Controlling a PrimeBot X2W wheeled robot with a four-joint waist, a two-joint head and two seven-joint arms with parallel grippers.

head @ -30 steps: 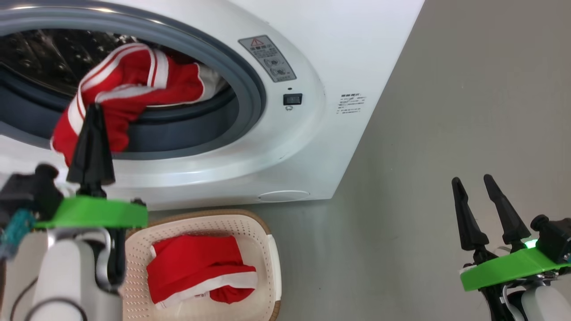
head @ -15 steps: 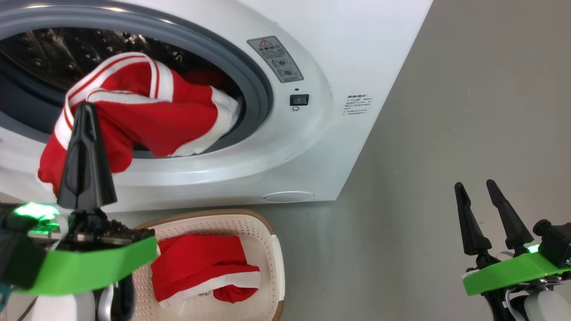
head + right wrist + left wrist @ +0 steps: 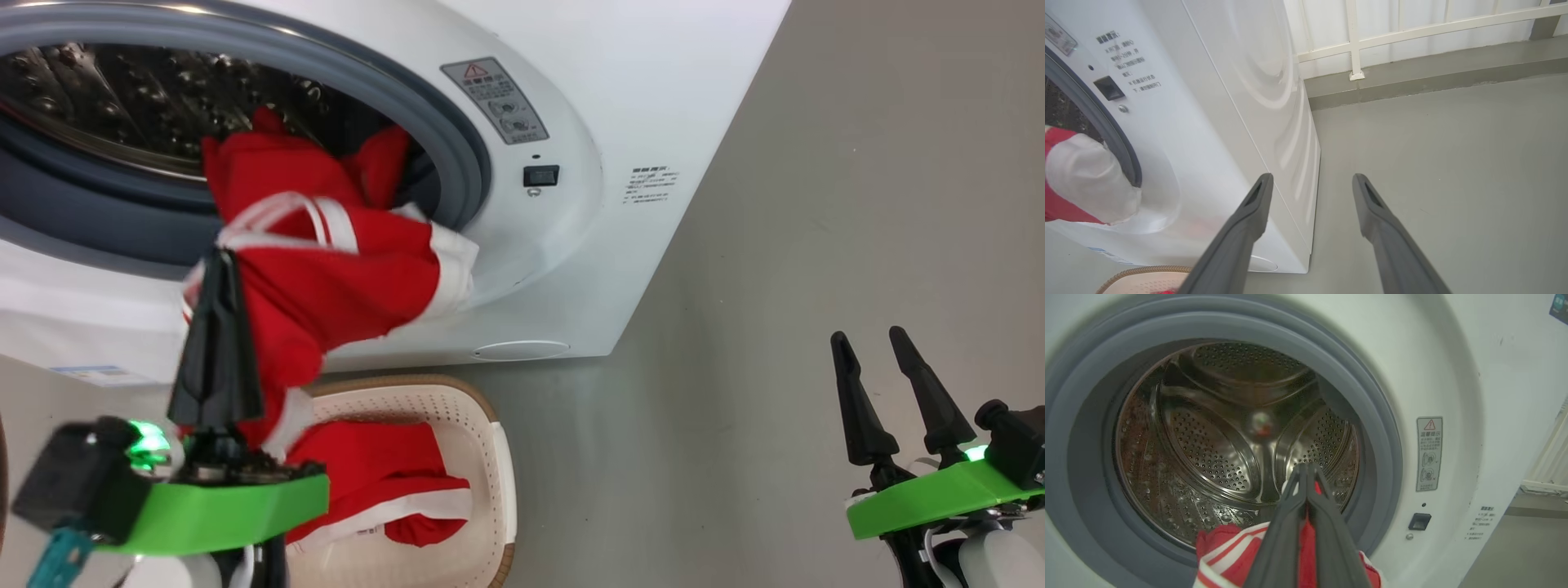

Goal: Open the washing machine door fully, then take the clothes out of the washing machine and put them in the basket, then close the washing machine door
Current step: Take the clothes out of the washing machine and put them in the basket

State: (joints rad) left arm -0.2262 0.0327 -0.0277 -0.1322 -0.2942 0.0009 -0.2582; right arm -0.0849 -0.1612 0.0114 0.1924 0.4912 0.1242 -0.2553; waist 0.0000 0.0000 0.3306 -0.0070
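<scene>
The white washing machine (image 3: pixel 620 98) stands with its round opening bare, showing the grey rubber ring (image 3: pixel 457 139) and the steel drum (image 3: pixel 1216 449). The washing machine door is out of view. My left gripper (image 3: pixel 219 257) is shut on red clothes with white stripes (image 3: pixel 343 278). They hang from the opening's lower lip down over the basket (image 3: pixel 482 416). In the left wrist view the closed fingers (image 3: pixel 1290 522) pinch that red fabric (image 3: pixel 1229 551) in front of the drum. Another red garment (image 3: pixel 384 482) lies in the basket. My right gripper (image 3: pixel 867 335) is open and holds nothing, well above the floor.
Grey floor (image 3: pixel 816 204) stretches to the right of the washer. In the right wrist view the open right gripper (image 3: pixel 1311 177) points past the washer's side panel (image 3: pixel 1257 81) towards a white railing (image 3: pixel 1355 41) along the back wall. The basket's brown rim (image 3: pixel 1147 270) shows at the bottom.
My left gripper has drawn the red garment further out of the opening, down and to the right, so that it now hangs over the basket. The right gripper has stayed where it was.
</scene>
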